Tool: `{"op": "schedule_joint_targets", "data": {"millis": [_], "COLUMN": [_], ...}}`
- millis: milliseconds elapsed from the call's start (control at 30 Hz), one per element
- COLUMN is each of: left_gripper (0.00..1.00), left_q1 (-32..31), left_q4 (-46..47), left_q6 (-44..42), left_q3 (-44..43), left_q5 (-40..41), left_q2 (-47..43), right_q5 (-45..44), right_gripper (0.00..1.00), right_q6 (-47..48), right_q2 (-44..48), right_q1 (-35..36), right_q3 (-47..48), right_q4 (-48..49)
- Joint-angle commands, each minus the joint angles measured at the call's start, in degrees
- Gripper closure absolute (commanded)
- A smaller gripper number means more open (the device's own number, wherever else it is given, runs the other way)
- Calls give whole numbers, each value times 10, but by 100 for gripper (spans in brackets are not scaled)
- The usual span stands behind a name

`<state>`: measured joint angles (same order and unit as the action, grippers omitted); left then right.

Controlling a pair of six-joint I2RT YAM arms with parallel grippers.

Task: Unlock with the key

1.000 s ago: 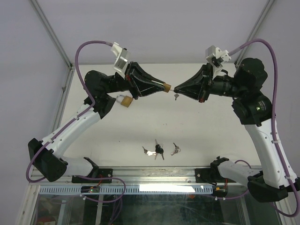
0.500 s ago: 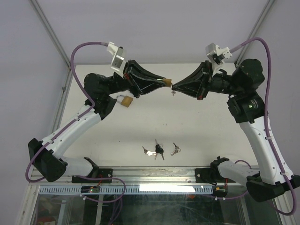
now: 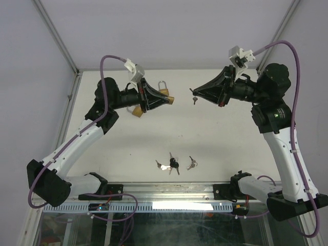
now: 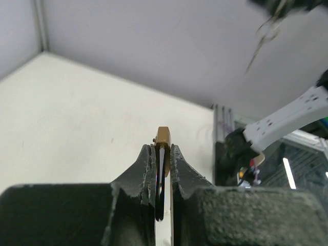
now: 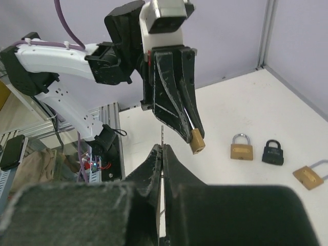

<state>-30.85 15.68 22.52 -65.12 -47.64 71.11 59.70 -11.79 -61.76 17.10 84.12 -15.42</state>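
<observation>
My left gripper [image 3: 168, 99] is shut on a small brass padlock [image 3: 171, 100], whose body pokes out between the fingers [image 4: 163, 146] in the left wrist view as a brass padlock [image 4: 163, 137]. My right gripper [image 3: 194, 92] faces it, shut on a thin key [image 5: 162, 134] whose blade sticks up past the fingertips. A second key [image 3: 193, 101] dangles below the right gripper. In the right wrist view the held padlock [image 5: 197, 142] hangs a little right of the key tip, apart from it. A clear gap separates the two grippers.
Spare padlocks lie on the white table at the back left: a brass padlock [image 5: 241, 148], a black padlock [image 5: 272, 152] and another brass padlock [image 5: 307, 177]. Loose keys [image 3: 173, 164] and more keys [image 3: 191, 164] lie near the front edge. The metal frame rail [image 3: 169, 192] runs along the front.
The grippers were nearly tip to tip with the key at the padlock. They have pulled apart: the left arm drew back left with the padlock, and the right shifted slightly right.
</observation>
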Motion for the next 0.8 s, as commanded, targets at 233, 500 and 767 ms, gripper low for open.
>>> {"op": "schedule_joint_targets", "data": {"millis": [233,500,767], "left_gripper": [100,100,1], "left_q1": [-39,-40,-40], "left_q4": [-421,-399,-390], "left_q6": [-469,-465,-457], "left_q3": [180,234,233], "left_q5": [414,433,362], "left_q2": [37,97,47], "right_q5": [-55,-57,-52], "right_gripper": [100,100,100], "right_q6": [68,63,65], "right_q2": [2,-1,-3], "right_q1": [-2,1,2], "right_q3": [1,-5,-8], "right_q4": [-109,-103,-113]}}
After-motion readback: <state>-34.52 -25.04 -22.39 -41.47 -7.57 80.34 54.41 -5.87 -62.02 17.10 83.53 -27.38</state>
